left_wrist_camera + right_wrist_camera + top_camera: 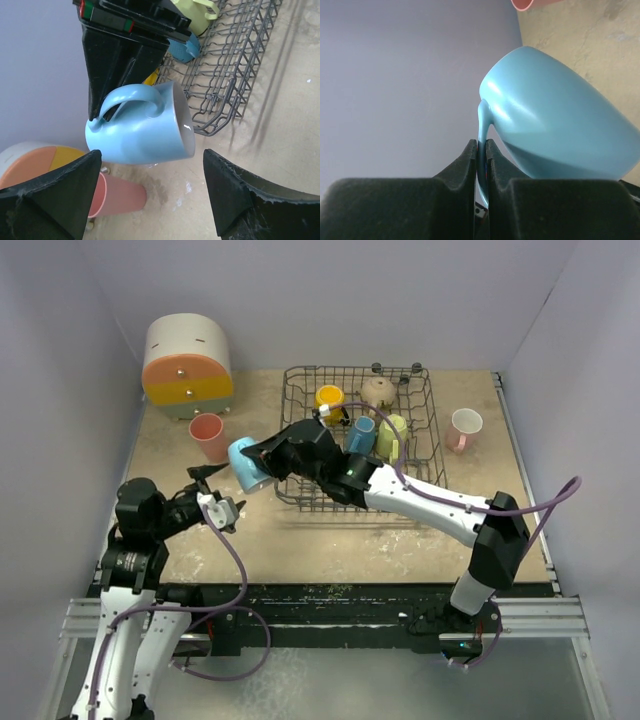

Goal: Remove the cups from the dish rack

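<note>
The right end effector (481, 145) is clamped on the thin handle of a light blue mug (555, 125), holding it off the bench (300, 540) and tipped on its side, just outside the near left corner of the dish rack (292, 415). The left end effector (215, 485) is just to the near left of that mug with its fingers (60, 190) spread wide. The mug sits ahead of the gap between them and touches neither finger. Inside the rack are a yellow cup (330, 398), a tan cup (378, 390), a second blue mug (361, 435) and a yellow-green mug (392, 435). A pink mug (465, 427) stands on the bench to the right of the rack and a salmon tumbler (208, 437) to its left. Behind the tumbler, in the far left corner, is a rounded white, orange and yellow drawer box (187, 365).
</note>
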